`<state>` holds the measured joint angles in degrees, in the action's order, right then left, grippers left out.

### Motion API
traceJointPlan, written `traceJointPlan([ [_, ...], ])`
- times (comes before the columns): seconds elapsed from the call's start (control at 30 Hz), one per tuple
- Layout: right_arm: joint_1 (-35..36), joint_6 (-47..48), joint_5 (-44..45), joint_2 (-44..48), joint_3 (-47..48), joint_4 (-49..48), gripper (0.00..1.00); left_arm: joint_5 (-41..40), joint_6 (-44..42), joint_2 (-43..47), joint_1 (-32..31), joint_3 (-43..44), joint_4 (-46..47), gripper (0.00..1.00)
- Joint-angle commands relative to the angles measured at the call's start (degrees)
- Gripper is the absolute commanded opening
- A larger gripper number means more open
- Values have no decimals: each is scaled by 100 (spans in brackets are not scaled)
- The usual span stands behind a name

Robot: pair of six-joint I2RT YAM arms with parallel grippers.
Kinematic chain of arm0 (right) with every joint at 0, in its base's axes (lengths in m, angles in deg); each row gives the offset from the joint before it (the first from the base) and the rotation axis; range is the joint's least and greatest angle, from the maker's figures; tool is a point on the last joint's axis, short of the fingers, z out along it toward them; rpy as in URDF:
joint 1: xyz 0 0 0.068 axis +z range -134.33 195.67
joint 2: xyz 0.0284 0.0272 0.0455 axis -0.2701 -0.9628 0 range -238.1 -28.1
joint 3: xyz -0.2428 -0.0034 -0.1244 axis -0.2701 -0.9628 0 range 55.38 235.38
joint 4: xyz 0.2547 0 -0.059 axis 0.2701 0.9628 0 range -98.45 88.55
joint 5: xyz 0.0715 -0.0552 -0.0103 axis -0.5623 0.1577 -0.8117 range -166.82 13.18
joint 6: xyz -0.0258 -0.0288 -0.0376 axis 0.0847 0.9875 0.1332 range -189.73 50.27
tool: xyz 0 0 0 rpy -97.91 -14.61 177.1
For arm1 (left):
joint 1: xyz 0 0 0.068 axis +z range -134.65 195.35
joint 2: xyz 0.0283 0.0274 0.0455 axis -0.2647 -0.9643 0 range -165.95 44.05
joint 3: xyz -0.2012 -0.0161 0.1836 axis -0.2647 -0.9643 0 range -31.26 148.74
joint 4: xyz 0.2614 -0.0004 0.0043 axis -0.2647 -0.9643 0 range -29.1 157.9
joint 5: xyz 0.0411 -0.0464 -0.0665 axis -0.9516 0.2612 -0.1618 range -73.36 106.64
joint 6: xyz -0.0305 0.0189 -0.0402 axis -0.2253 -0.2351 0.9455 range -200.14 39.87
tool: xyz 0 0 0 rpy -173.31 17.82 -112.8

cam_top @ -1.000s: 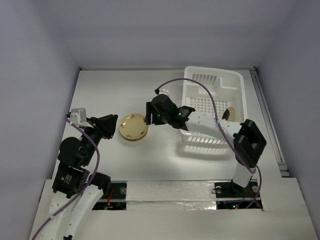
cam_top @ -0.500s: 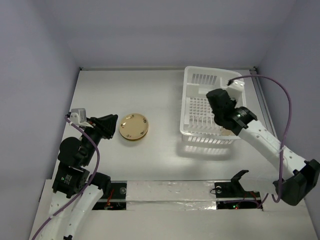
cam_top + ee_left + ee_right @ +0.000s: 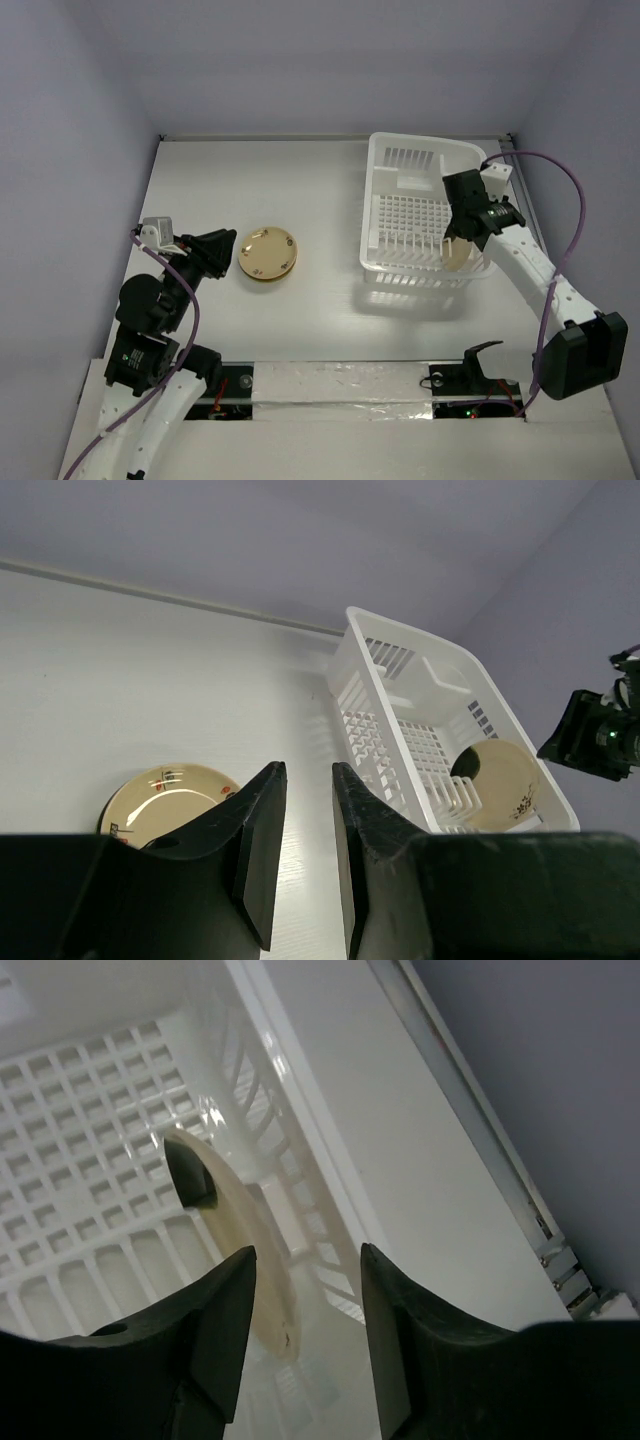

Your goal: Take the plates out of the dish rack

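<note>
The white dish rack (image 3: 420,170) stands at the right back of the table and also shows in the left wrist view (image 3: 400,695). One beige plate (image 3: 456,254) stands on edge at the rack's right side, and it shows in both wrist views (image 3: 502,785) (image 3: 240,1225). A second beige plate (image 3: 267,254) lies flat on the table left of the rack (image 3: 160,798). My right gripper (image 3: 466,226) (image 3: 305,1255) is open just above the standing plate, whose rim lies below the gap, close to the left finger. My left gripper (image 3: 222,252) (image 3: 307,772) is open and empty beside the flat plate.
A metal rail (image 3: 535,240) (image 3: 470,1100) runs along the table's right edge close to the rack. Grey walls enclose the table at the left, back and right. The rack's slotted right wall (image 3: 300,1170) stands just beyond the plate.
My right arm has swung from beside the flat plate on the table to the right, over the rack, and now hangs above the standing plate. The left arm has not moved.
</note>
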<state>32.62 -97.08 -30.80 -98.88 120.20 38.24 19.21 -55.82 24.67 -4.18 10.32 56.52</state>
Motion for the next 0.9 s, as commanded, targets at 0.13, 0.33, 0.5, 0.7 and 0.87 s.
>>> traceJointPlan([
  [0.13,-51,494,-506,-357,110,-205,47,60,-32,39,-33,-71,294,23],
  [0.33,-51,582,-542,-576,101,-249,38,60,-41,30,-33,-71,294,23],
  [0.5,-51,512,-383,-937,250,-126,30,60,-41,48,-33,-63,285,23],
  [0.7,-51,617,3,-1052,619,286,13,51,-32,74,-33,-63,276,23],
  [0.87,-51,828,232,-1087,813,489,6,68,-23,83,-33,-63,303,23],
])
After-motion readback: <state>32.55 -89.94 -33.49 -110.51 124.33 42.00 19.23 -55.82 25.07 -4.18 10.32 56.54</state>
